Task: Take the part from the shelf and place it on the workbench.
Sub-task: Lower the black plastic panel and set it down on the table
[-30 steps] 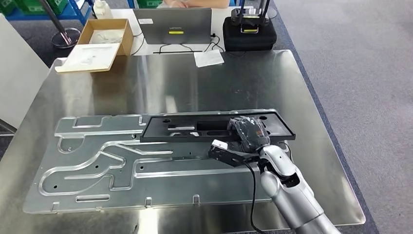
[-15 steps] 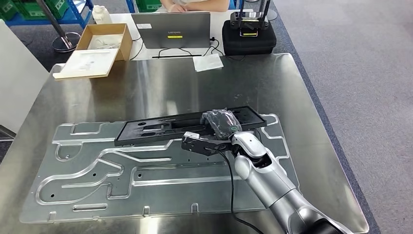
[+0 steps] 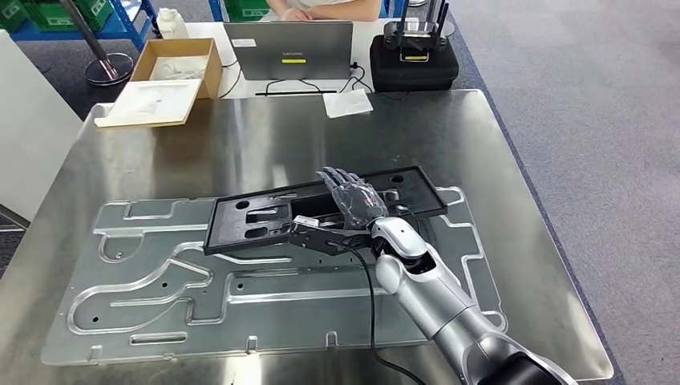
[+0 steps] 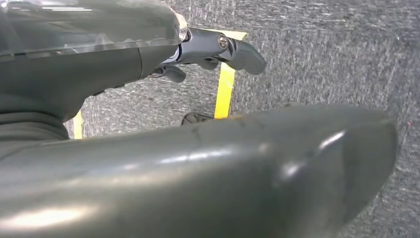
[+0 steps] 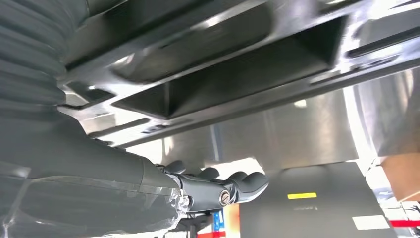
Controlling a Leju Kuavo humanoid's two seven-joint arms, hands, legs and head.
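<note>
We have the black part (image 3: 321, 210) lying across the grooved plate (image 3: 160, 281) on the desk (image 3: 497, 152), R hand (image 3: 353, 200) fingers spread flat on top w/o grip, so lift straight off.

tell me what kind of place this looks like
Probably a factory or robotics test workshop: a large steel workbench carrying a machined silver metal plate with cut channels, a grey laptop behind it, and blue shelving with green bins.
</note>
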